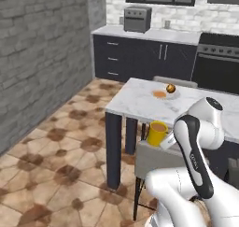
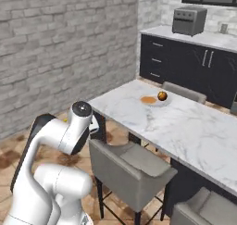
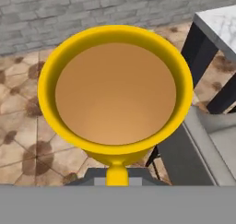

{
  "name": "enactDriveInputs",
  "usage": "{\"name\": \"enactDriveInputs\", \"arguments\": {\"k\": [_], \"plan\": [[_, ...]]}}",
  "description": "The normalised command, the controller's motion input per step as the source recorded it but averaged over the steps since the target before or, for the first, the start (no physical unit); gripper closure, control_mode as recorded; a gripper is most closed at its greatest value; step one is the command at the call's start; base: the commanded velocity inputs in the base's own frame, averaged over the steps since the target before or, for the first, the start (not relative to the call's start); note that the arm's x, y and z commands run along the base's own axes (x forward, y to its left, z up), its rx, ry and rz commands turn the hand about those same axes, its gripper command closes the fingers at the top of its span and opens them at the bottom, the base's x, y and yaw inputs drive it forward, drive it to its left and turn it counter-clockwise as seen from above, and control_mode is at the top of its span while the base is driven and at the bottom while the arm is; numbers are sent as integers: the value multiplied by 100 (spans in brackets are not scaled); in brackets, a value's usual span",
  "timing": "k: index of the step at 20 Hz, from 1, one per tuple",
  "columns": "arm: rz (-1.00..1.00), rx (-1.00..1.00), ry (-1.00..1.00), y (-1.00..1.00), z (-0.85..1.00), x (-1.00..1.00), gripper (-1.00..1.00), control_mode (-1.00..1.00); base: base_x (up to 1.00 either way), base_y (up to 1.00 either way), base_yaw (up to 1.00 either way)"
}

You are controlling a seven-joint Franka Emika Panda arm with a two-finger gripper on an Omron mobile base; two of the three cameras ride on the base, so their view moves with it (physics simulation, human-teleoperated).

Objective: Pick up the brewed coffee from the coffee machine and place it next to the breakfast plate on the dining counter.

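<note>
Tool (image 3: 117,179) is clamped narrow on the brewed coffee (image 1: 157,132), gripping it by the handle side; fingertips themselves are hidden under the mug in the hand view. Mug is upright, brown liquid level, rim round and unspilled.

Mug hangs in the air, off the dining surface (image 1: 140,104), above the level of its top and just outside the near long edge, close to the near-left corner. Directly under and beside the tool: a grey chair (image 1: 156,158), seat back close to the mug. Tight there. The dark corner leg (image 1: 112,149) stands off to the mug's outer side.

Breakfast plate (image 1: 164,95) sits beyond and below the tool, near the far long edge of the marble, with a brown ball and an orange flat piece on it. Bare marble lies between the plate and the near edge, and wide bare marble on the side away from the corner.

Outward of the corner, tiled floor (image 1: 56,156) runs open to the grey brick wall (image 1: 42,53).
</note>
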Motion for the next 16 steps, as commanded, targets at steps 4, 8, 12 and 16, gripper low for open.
{"name": "enactDriveInputs", "arguments": {"k": [4,8,12,16], "plan": [[0,0,0,0,0,0,100,100,71,100,-50],[0,0,0,0,0,0,100,100,64,100,-55],[0,0,0,0,0,0,100,100,61,100,-60],[0,0,0,0,0,0,100,100,55,100,-61]]}}
